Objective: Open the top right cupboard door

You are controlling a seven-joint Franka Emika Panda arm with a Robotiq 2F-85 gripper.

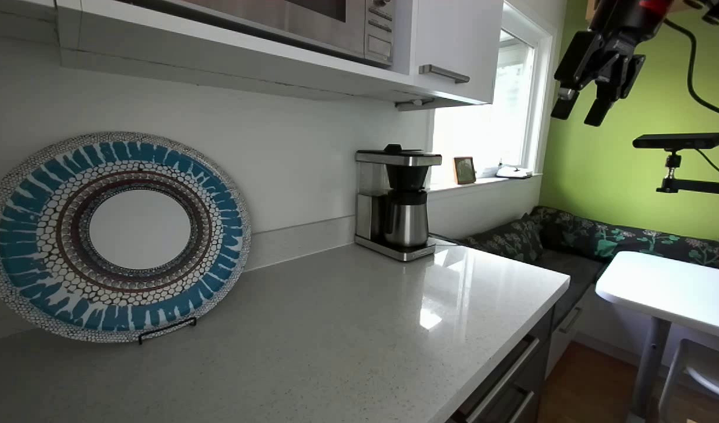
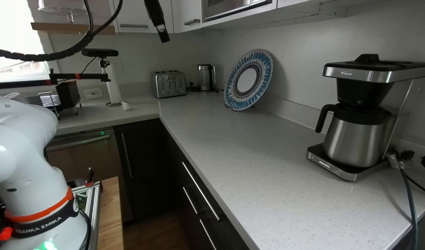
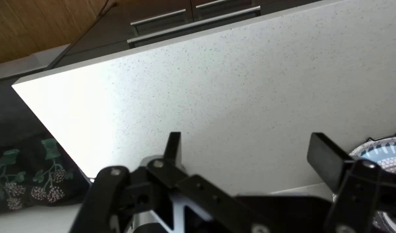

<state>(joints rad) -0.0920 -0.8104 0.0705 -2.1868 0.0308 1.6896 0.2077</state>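
The top right cupboard door [image 1: 458, 35] is a flat glossy white panel at the right end of the wall units in an exterior view. It looks closed, and its top is cut off by the frame. Its silver bar handle [image 1: 444, 73] sits near the lower edge. My gripper [image 1: 580, 111] hangs to the right of the door in that picture, apart from the handle, with its fingers pointing down. A black finger also shows in an exterior view [image 2: 162, 33]. In the wrist view my gripper [image 3: 245, 139] has its fingers wide apart with nothing between them. The handle is not visible there.
A microwave [image 1: 312, 14] is built in beside the door. Below are the counter [image 1: 312, 335], a coffee maker [image 1: 407, 220] and a round decorative plate [image 1: 224, 235] on a stand. A window [image 1: 515, 111] is beyond the door. A camera on an arm [image 1: 678, 141] stands at the right.
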